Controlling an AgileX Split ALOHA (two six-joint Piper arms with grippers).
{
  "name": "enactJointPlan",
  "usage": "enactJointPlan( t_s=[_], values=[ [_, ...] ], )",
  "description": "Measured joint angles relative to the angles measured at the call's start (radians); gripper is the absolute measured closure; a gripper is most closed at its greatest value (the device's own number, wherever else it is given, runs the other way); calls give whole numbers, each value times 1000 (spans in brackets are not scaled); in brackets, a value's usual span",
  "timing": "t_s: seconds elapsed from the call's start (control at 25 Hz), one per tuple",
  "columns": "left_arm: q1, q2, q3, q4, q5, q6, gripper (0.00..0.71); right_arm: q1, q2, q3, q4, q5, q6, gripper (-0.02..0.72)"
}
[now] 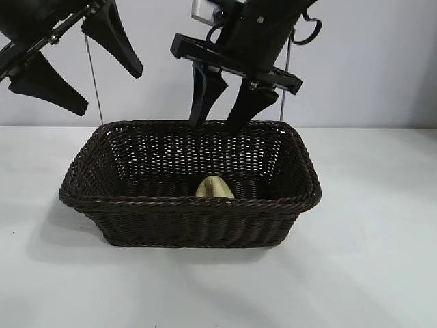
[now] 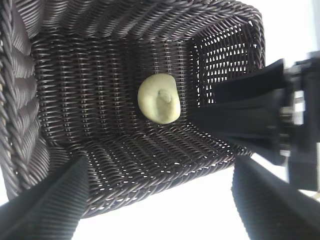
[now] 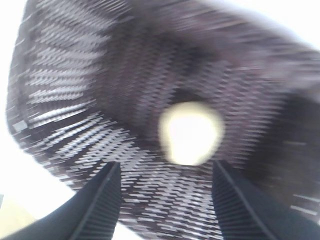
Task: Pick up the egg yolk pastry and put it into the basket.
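The pale yellow-green egg yolk pastry (image 1: 214,187) lies on the floor of the dark brown wicker basket (image 1: 300,198), near its front wall. It also shows in the left wrist view as the pastry (image 2: 159,98) and, blurred, in the right wrist view as the pastry (image 3: 190,132). My right gripper (image 1: 222,119) hangs open above the basket's back rim, nothing between its fingers, well above the pastry. My left gripper (image 1: 113,92) is raised open at the upper left, above the basket's left end, and empty.
The basket stands on a white table (image 1: 375,273) with a pale wall behind it. Bare table surface lies in front of the basket and on both sides. The right arm's fingers (image 2: 240,112) show in the left wrist view over the basket's far end.
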State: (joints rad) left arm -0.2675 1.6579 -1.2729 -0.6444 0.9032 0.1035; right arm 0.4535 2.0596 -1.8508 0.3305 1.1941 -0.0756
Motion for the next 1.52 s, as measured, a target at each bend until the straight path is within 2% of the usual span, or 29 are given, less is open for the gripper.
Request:
enactJointPlan(
  t_s=[0.28, 0.64, 0.88, 1.16, 1.52],
  values=[
    [0, 0, 0, 0, 2, 0, 139, -78, -24, -36, -36, 30, 0, 302],
    [0, 0, 0, 1, 2, 0, 139, -205, -92, -37, -46, 38, -21, 302],
    [0, 0, 0, 2, 2, 0, 139, -220, -111, -37, -73, 41, -23, 302],
    [0, 0, 0, 3, 2, 0, 139, -220, -120, -32, -79, 41, -23, 302],
    [0, 0, 0, 3, 2, 0, 139, -226, -165, 141, -87, 41, -48, 302]
  ],
)
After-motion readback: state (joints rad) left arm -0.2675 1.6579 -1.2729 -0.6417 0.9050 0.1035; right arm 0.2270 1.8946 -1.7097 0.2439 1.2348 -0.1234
